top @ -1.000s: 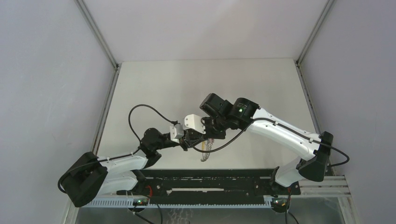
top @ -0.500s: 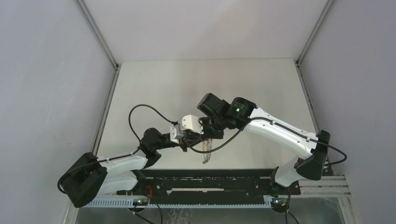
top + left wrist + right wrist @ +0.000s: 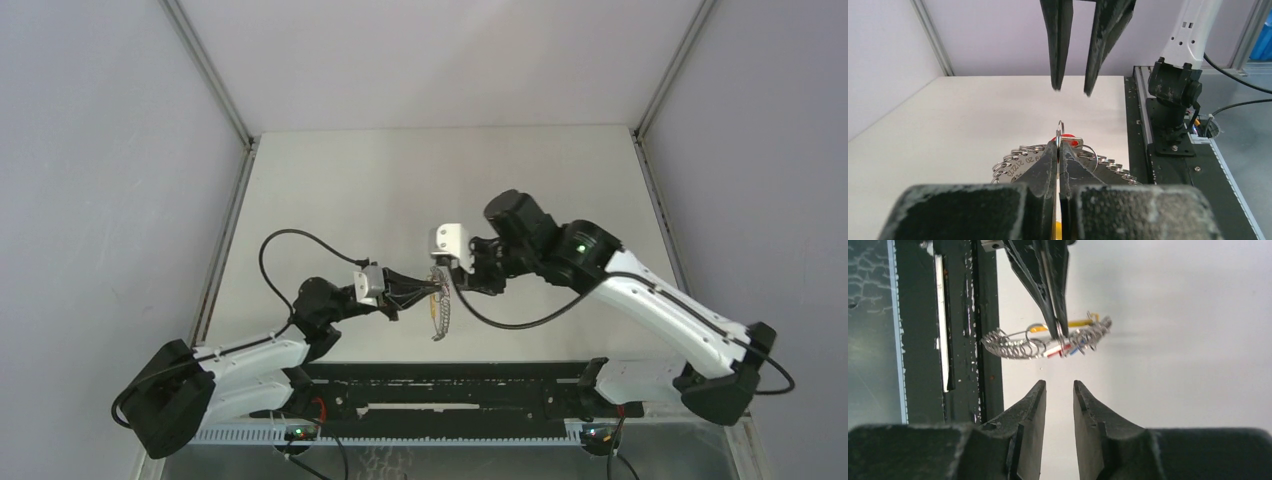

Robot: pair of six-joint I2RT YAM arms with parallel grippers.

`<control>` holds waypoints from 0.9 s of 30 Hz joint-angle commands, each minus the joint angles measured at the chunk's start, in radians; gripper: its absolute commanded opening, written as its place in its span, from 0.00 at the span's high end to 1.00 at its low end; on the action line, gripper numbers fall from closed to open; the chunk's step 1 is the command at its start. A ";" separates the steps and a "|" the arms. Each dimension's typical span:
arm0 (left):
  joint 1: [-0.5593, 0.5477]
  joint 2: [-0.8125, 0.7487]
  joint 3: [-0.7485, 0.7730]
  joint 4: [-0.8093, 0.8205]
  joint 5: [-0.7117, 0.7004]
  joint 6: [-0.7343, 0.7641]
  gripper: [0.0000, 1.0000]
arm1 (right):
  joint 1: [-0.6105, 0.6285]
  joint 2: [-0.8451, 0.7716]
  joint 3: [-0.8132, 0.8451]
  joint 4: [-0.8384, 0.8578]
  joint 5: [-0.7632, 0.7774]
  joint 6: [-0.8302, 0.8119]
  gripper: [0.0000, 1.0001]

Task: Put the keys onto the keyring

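Observation:
My left gripper is shut on a small split ring of the keyring bundle, a metal tag fringed with several rings, held above the table. A red key hangs just behind the ring. In the right wrist view the bundle carries a yellow key, a red key and a blue key. No green key shows. My right gripper is open and empty, facing the bundle a short gap away; it also shows in the left wrist view and the top view.
The black rail with the arm bases runs along the near edge. Grey walls and metal posts bound the white table on three sides. The right arm's cable loops below the grippers.
My right gripper has drawn back to the right, away from the left gripper, and now stands apart from the bundle. The left gripper shifted slightly left, still holding the bundle.

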 commanded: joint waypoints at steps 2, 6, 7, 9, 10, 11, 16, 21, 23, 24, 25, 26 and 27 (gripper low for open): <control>0.006 -0.031 -0.016 0.080 -0.043 0.025 1.00 | -0.103 -0.154 -0.134 0.245 -0.199 0.129 0.73; 0.006 -0.026 -0.011 0.103 -0.028 0.015 1.00 | -0.167 -0.186 -0.240 0.386 -0.299 0.198 0.73; 0.006 -0.026 -0.009 0.104 -0.024 0.016 1.00 | -0.183 -0.185 -0.255 0.410 -0.326 0.209 0.73; 0.006 -0.027 -0.008 0.103 -0.022 0.014 1.00 | -0.200 -0.176 -0.272 0.446 -0.382 0.230 0.73; 0.006 -0.029 -0.007 0.103 -0.021 0.014 1.00 | -0.203 -0.167 -0.274 0.458 -0.400 0.237 0.73; 0.006 -0.032 -0.008 0.104 -0.021 0.014 1.00 | -0.204 -0.158 -0.274 0.466 -0.414 0.241 0.73; 0.006 -0.034 -0.006 0.102 -0.018 0.015 1.00 | -0.207 -0.120 -0.274 0.489 -0.430 0.252 0.73; 0.006 -0.037 -0.004 0.102 -0.015 0.016 1.00 | -0.210 -0.097 -0.274 0.505 -0.437 0.260 0.75; 0.006 -0.042 -0.004 0.099 -0.017 0.016 1.00 | -0.210 -0.092 -0.274 0.503 -0.437 0.260 0.78; 0.006 -0.044 -0.004 0.097 -0.019 0.017 1.00 | -0.211 -0.090 -0.274 0.498 -0.437 0.258 0.80; 0.006 -0.048 -0.005 0.095 -0.018 0.017 1.00 | -0.211 -0.090 -0.274 0.493 -0.438 0.256 0.81; 0.006 -0.051 -0.006 0.092 -0.020 0.020 1.00 | -0.213 -0.089 -0.274 0.487 -0.438 0.256 0.84; 0.006 -0.055 -0.007 0.090 -0.023 0.021 1.00 | -0.214 -0.089 -0.274 0.481 -0.440 0.256 0.86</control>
